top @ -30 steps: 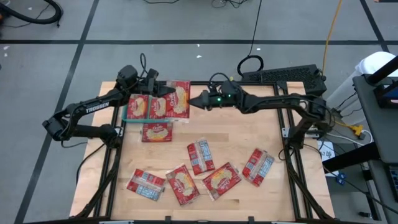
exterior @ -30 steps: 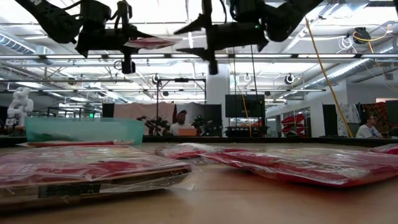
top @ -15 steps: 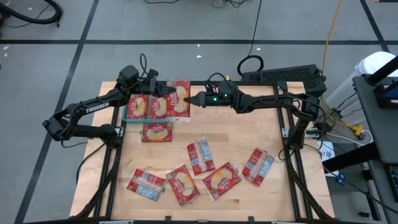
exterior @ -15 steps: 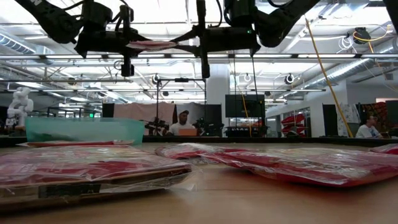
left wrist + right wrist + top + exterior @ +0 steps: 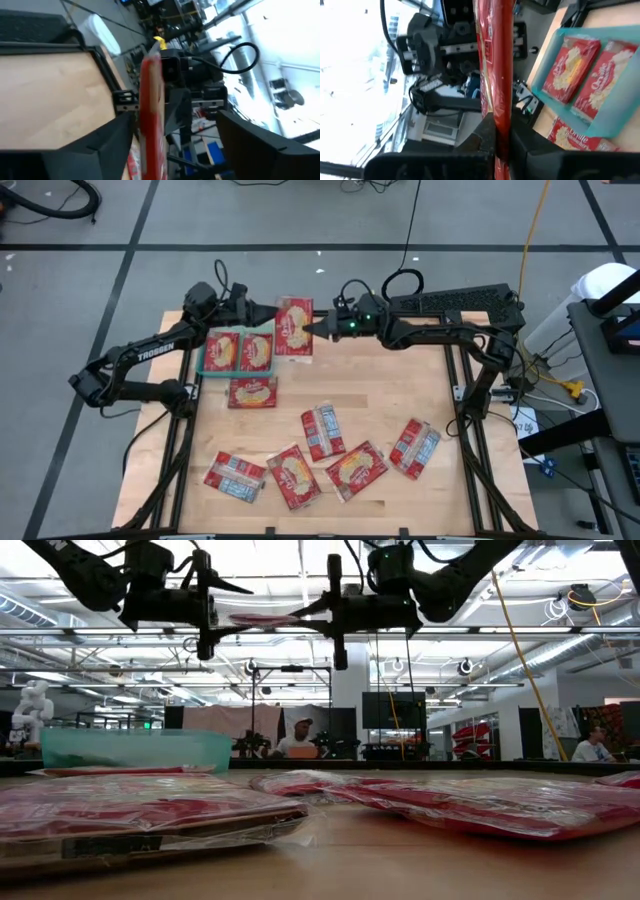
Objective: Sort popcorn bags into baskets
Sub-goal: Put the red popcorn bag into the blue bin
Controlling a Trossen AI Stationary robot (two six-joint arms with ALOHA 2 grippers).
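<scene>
Between my two grippers, high above the table's far edge, one bag (image 5: pixel 293 327) is hanging flat. My right gripper (image 5: pixel 316 330) is pinching its edge, fingers closed on it, as the right wrist view shows with the bag (image 5: pixel 496 75) running edge-on out of my fingers. My left gripper (image 5: pixel 262 313) is standing just on the other side of the bag with its fingers spread apart and not touching it, so the bag's weight is all on my right. Below and beside my left gripper the basket (image 5: pixel 204 358) is sitting with two bags (image 5: pixel 240 351) lying side by side in it, and another bag (image 5: pixel 252 392) is lying on the table just next to it. To do this step well, I judge I should be keeping the right pinch firm, holding the bag still until my left gripper has closed on it and only then letting go, so it is not falling. My left gripper should be closing on the bag to take it over. Five more bags (image 5: pixel 320 430) are waiting well apart from me near the table's front.
</scene>
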